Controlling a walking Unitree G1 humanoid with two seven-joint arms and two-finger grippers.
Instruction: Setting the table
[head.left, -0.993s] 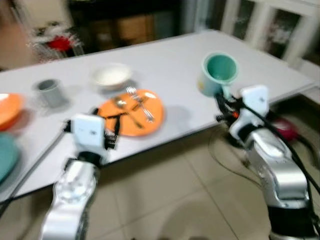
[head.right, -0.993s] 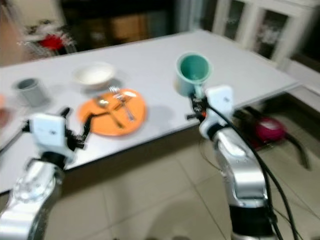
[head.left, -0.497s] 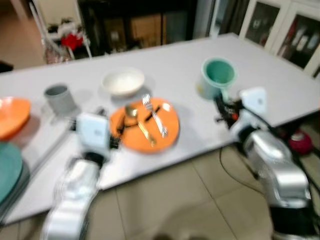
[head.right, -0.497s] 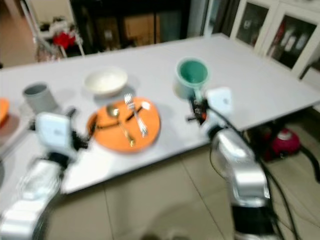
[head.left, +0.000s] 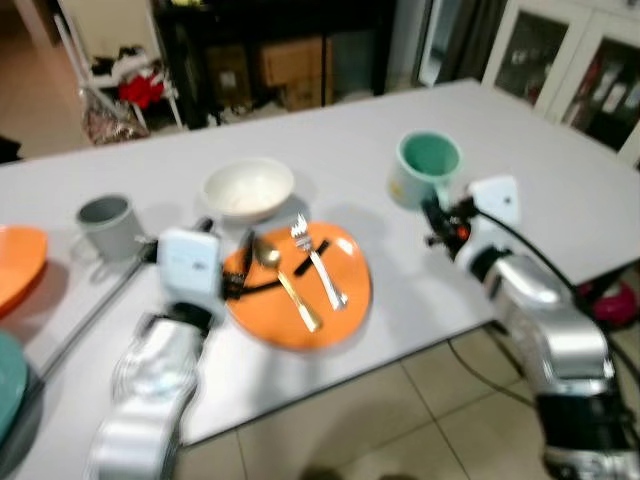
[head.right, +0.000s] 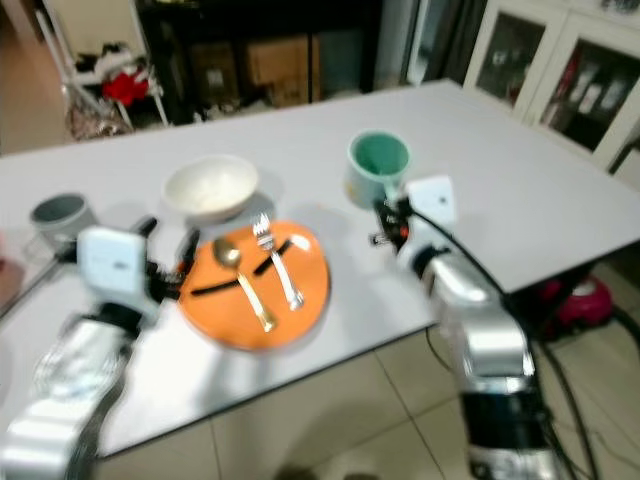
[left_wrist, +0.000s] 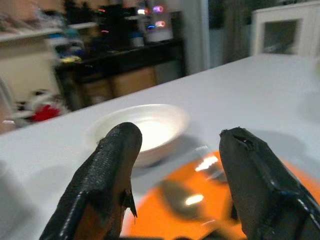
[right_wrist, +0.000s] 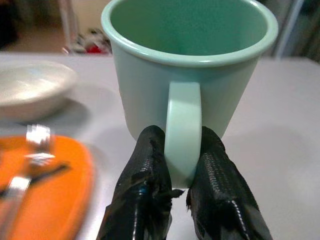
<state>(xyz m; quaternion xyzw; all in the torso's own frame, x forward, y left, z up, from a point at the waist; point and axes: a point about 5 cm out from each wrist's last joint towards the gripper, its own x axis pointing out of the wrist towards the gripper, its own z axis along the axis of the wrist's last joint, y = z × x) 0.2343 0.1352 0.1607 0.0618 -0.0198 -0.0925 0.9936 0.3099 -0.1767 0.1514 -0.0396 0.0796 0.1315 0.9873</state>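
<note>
My right gripper is clamped on the handle of the green mug, which sits upright over the white table, mouth up, handle facing me. I judge it stiff, light, a bit slick; the handle suits. My left gripper hangs apart over the orange plate beside the bowl.

White table top over beige tiled floor. Behind, dark shelf unit with brown boxes; white glass-door cabinet at right. Dim indoor light.
</note>
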